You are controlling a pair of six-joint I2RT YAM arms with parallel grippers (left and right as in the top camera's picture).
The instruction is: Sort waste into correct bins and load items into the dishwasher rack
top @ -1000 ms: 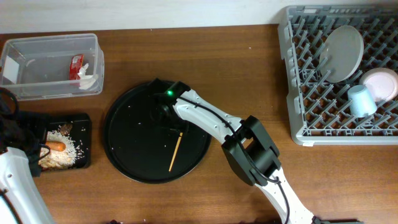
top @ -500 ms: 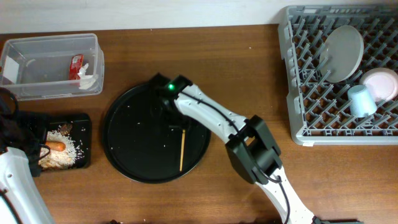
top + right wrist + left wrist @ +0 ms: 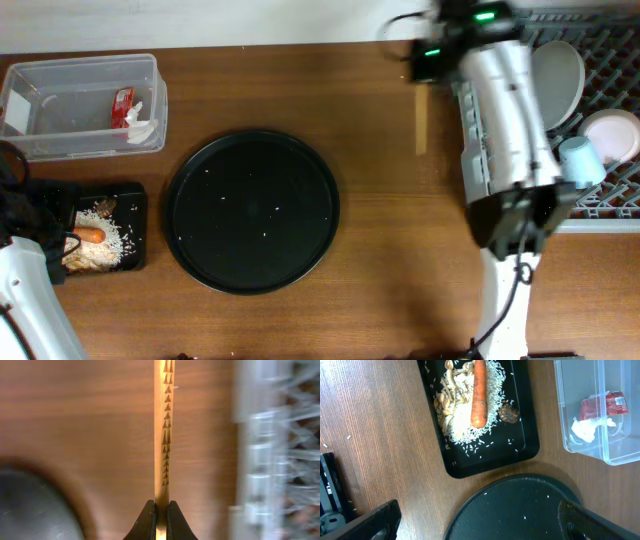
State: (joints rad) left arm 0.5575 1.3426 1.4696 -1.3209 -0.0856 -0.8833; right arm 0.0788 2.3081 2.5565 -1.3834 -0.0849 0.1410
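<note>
My right gripper (image 3: 161, 510) is shut on a patterned wooden chopstick (image 3: 161, 435) and holds it over the table just left of the grey dishwasher rack (image 3: 480, 215); it shows blurred in the overhead view (image 3: 421, 125). The rack holds the white plate (image 3: 555, 85), the pale-blue cup (image 3: 580, 160) and the small dish (image 3: 612, 135). My left gripper (image 3: 480, 525) is open and empty beside the shallow black tray (image 3: 530, 445), which holds the carrot (image 3: 479, 395), rice (image 3: 465, 425) and brown lump (image 3: 509, 413). The clear tub (image 3: 620, 455) holds the red sachet (image 3: 605, 406) and tissue (image 3: 585, 430).
The large round black tray (image 3: 252, 210) lies mid-table with a few rice grains on it. The right arm (image 3: 510, 120) stretches over the rack's left side. The left arm (image 3: 25, 290) is at the table's left front.
The right gripper lifted the chopstick off the round tray and swung it fast to the far right, up to the rack's left edge. The left arm stayed still.
</note>
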